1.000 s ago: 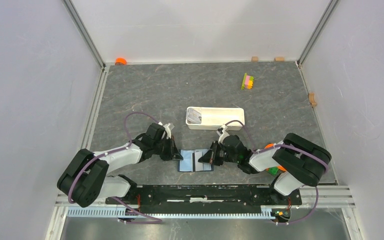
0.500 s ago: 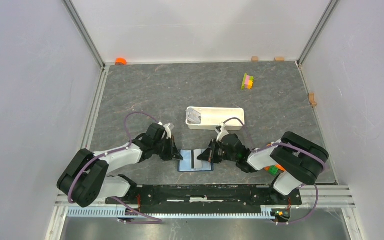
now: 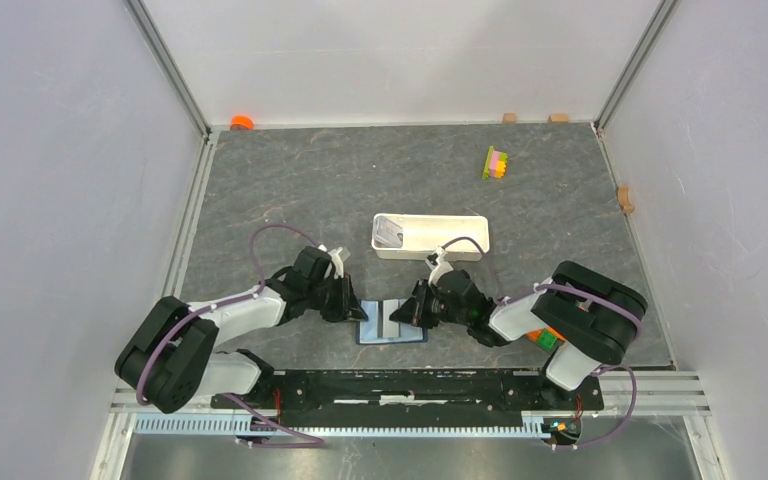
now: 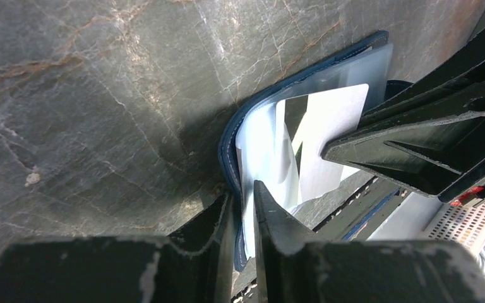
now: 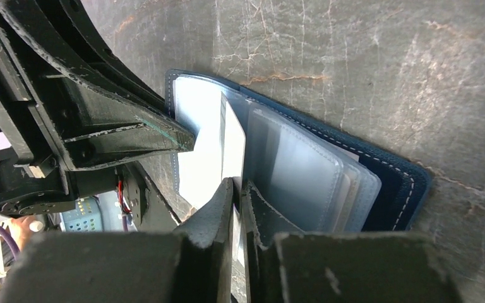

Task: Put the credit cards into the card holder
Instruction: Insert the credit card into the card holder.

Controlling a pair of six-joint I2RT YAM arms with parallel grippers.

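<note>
Top view: card holder lies open on the table, lower centre of frame, between the two arms.

Left gripper: jaws narrow. The holder's dark blue edge and a clear sleeve sit between the fingers. That flap is bowed up off the table, so it reads as a pinch on the holder's edge.

Right gripper: jaws narrow, almost together. A pale credit card stands on edge in the slit between them. Its far end is among the clear pockets near the holder's fold.

The tip of the opposite arm's finger rests on the card or sleeve in each wrist view.

White tray is just above the holder. A second credit card lies in its left end.
</note>
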